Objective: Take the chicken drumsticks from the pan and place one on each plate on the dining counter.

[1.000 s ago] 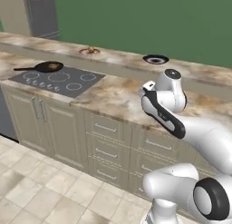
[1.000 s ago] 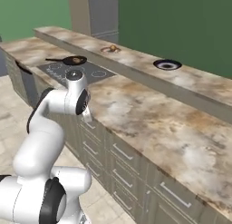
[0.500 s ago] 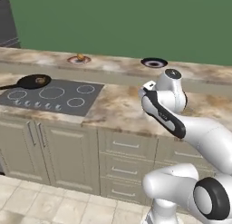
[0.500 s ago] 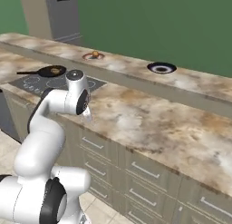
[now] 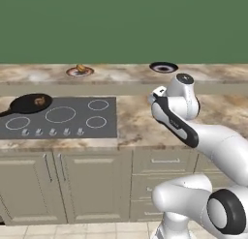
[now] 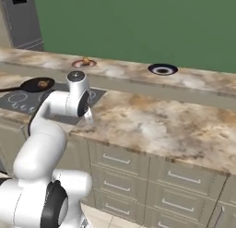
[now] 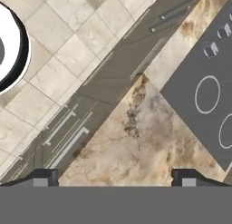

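The black pan [image 5: 29, 104] [image 6: 34, 85] rests on the cooktop's far left with one golden-brown chicken drumstick [image 5: 38, 101] [image 6: 43, 83] in it. The other drumstick [image 5: 81, 68] [image 6: 85, 61] lies on the reddish-pink rimmed plate [image 5: 72, 72] on the dining counter [image 5: 121, 74] [image 6: 122, 72]. To its right on that counter, the navy rimmed plate [image 5: 163, 67] [image 6: 162, 69] holds nothing. My gripper [image 7: 114, 178] is open and empty. It points down over the worktop's front edge, just right of the cooktop and well away from the pan.
The grey cooktop [image 5: 63, 118] [image 7: 204, 82] sits in the marble worktop [image 5: 140, 122] [image 6: 152, 125]. Cabinet doors and drawers [image 5: 72, 185] run below, with a tiled floor [image 7: 50, 60] in front. A dark fridge [image 6: 20, 17] stands at the far left.
The whole scene has swung across both base views, so the base has moved; the counter now faces me square on. The arm keeps its pose and the gripper stays open.
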Motion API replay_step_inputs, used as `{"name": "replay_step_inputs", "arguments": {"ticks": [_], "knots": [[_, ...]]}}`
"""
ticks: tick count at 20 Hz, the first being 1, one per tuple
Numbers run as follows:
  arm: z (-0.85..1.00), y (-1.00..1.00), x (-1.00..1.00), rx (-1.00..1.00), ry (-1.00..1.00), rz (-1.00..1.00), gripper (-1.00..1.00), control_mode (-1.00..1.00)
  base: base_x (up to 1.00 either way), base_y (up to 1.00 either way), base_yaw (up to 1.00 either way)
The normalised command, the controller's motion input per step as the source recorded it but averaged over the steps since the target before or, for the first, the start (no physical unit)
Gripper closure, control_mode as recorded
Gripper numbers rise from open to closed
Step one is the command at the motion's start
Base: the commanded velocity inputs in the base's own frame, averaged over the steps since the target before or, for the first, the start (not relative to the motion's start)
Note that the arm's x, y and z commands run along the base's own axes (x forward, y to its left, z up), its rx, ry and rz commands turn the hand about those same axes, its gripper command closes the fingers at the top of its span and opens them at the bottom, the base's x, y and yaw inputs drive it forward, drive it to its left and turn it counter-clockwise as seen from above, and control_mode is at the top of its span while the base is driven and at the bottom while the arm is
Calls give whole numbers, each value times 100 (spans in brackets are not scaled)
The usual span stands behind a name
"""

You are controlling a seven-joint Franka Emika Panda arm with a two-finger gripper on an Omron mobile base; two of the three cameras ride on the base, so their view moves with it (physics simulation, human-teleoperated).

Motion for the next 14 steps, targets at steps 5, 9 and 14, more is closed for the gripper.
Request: {"name": "replay_step_inputs", "arguments": {"ticks": [5, 9, 14], "knots": [[0, 0, 0, 0, 0, 0, -100, 100, 34, 100, -39], [0, 0, 0, 0, 0, 0, -100, 100, 40, 87, -21], [0, 0, 0, 0, 0, 0, -100, 100, 48, 77, -7]]}}
